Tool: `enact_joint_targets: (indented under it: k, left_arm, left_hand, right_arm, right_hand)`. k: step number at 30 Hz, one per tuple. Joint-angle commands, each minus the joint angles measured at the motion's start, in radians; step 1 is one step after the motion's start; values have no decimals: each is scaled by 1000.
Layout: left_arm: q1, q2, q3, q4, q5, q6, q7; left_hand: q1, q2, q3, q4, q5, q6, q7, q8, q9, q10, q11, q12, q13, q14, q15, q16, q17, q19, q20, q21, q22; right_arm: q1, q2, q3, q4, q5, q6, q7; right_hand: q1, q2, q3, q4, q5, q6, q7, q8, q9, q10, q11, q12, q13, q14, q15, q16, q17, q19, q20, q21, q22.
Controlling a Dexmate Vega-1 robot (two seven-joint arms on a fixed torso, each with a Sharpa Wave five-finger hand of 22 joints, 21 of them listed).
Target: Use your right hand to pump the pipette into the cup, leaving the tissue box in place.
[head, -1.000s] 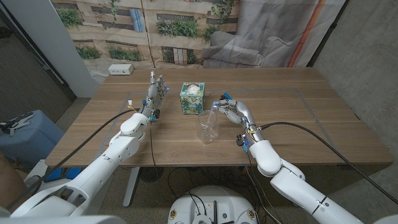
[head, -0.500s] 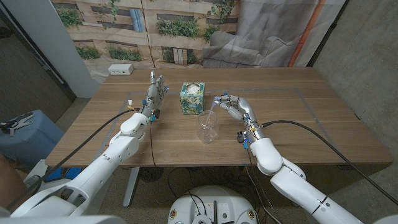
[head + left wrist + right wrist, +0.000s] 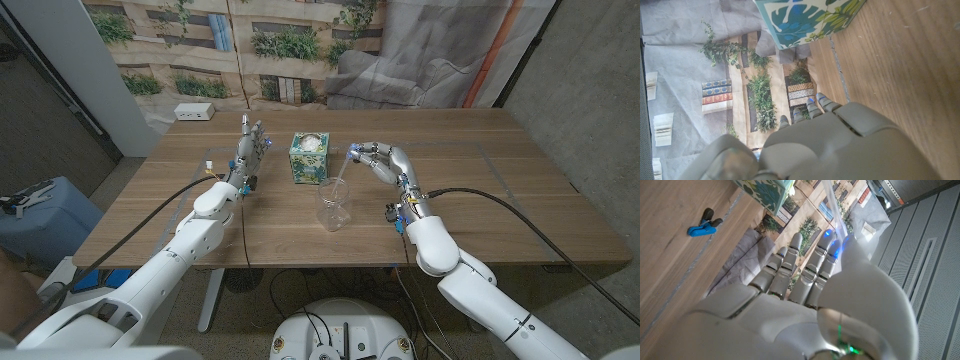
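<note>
A clear plastic cup stands upright near the table's middle. My right hand is just behind and to the right of it and pinches a clear pipette, which slants down toward the cup's rim. In the right wrist view the pipette reaches out past my curled fingers. The leaf-patterned tissue box stands behind the cup, to the left of that hand. My left hand stands on its edge left of the box, fingers apart, holding nothing. In the left wrist view the box lies beyond that hand.
A small blue and black clip lies on the wood near my right hand. A white power strip sits at the table's back left corner. A printed backdrop hangs behind the table. Cables trail from both arms over the front edge.
My right hand has risen and drawn back from the cup with the pipette, which now slants more steeply above the rim. The left hand, cup and tissue box have not moved.
</note>
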State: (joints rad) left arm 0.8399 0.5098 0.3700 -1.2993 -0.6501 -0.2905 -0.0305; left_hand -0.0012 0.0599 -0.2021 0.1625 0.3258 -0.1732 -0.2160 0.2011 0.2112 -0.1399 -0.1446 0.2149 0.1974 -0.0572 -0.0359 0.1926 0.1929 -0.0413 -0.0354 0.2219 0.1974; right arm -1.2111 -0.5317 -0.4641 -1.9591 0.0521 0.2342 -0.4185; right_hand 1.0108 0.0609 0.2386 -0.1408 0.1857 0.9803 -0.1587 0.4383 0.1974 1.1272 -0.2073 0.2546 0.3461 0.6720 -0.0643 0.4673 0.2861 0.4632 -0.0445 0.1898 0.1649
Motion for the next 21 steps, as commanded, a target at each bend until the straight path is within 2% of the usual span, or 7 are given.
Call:
enact_joint_targets:
  k: [1,11,21]
  left_arm:
    - [0,0,0,0,0,0,0]
    - [-1,0,0,1,0,0,0]
    - [-1,0,0,1,0,0,0]
  left_hand:
    - [-1,42,-7,1,4,-1,-6,6,2,-2,-4,4,6,-8,-115,6,6,-11,-90,5,2]
    - [-1,42,-7,1,5,-2,-6,6,2,0,-1,5,6,-8,-115,5,6,-11,-91,5,2]
    - [-1,42,-7,1,5,-2,-6,6,2,-1,-4,5,6,-8,-116,5,6,-11,-91,5,2]
  right_arm:
    - [6,15,28,-9,-4,27,-13]
    - [22,13,50,-11,-3,27,-4]
    - [66,-4,82,19,13,28,24]
  right_hand:
    - [8,7,2,-6,5,2,-4,-5,2,2,-3,-2,3,-2,-149,4,4,1,-18,-1,3]
    - [6,6,2,-7,5,3,-4,-5,2,3,-3,-2,4,-2,-147,4,5,2,-18,-1,3]
    - [6,8,3,-8,6,3,-5,-5,2,2,-3,-3,5,-1,-148,4,6,2,-17,0,3]
